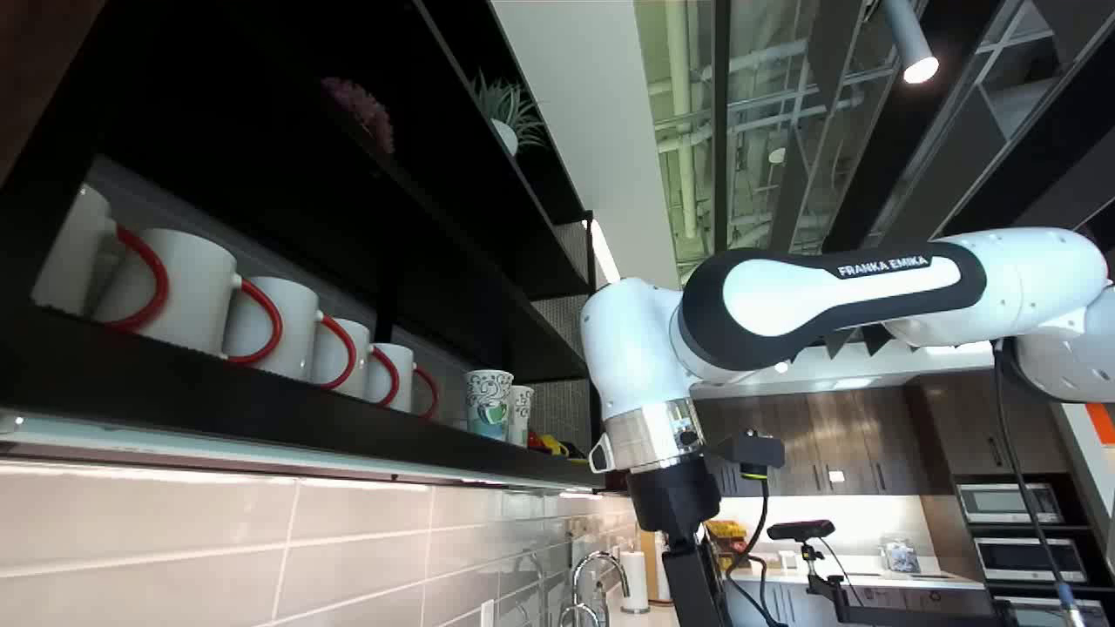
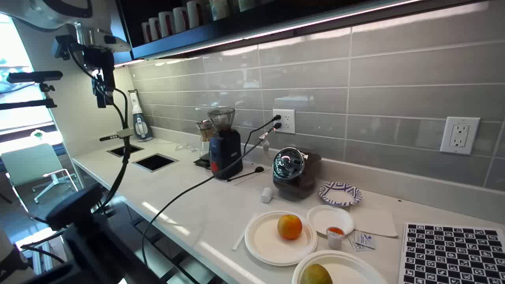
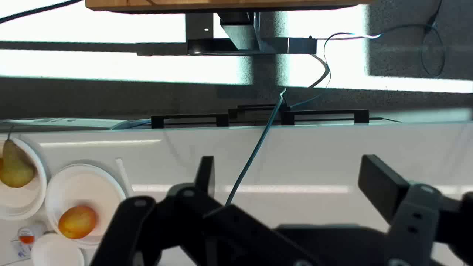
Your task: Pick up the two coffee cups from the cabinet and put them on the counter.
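The two coffee cups stand upright side by side on the lowest open shelf of the dark cabinet. The nearer cup shows a green mark; the farther cup is partly behind it. In an exterior view, the cups are cut by the top edge, on the cabinet's shelf. My gripper is open with nothing between its fingers. It points down over the white counter, below shelf level and apart from the cups. The gripper also shows in both exterior views.
White mugs with red handles line the same shelf. The counter carries a coffee grinder, a dark appliance, and plates with an orange fruit and a pear. A cable hangs across the counter's front.
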`<state>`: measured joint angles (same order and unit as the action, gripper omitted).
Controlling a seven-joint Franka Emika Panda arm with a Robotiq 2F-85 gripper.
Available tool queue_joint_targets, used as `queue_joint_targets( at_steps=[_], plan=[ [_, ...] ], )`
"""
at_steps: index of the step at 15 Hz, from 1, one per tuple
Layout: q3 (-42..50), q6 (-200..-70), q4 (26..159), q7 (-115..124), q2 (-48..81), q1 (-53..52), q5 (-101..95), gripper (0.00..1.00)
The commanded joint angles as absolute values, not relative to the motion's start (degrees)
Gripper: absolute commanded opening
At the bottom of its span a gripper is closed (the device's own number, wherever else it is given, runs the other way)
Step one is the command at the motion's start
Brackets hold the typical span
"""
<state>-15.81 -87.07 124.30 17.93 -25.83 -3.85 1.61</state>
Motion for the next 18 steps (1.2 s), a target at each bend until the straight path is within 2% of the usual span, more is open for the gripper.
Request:
queue_joint_targets(
  at_steps=[1,10,18],
  plan=[
    [-14.9,-86.9,124.1,18.4,-25.6,-5.0,1.2,1.0],
    [-13.5,-87.5,122.7,24.3,-28.7,-2.4,-0.3,1.0],
    [-8.7,-88.1,104.9,27.1,-29.7,4.6,-9.4,1.0]
  ],
)
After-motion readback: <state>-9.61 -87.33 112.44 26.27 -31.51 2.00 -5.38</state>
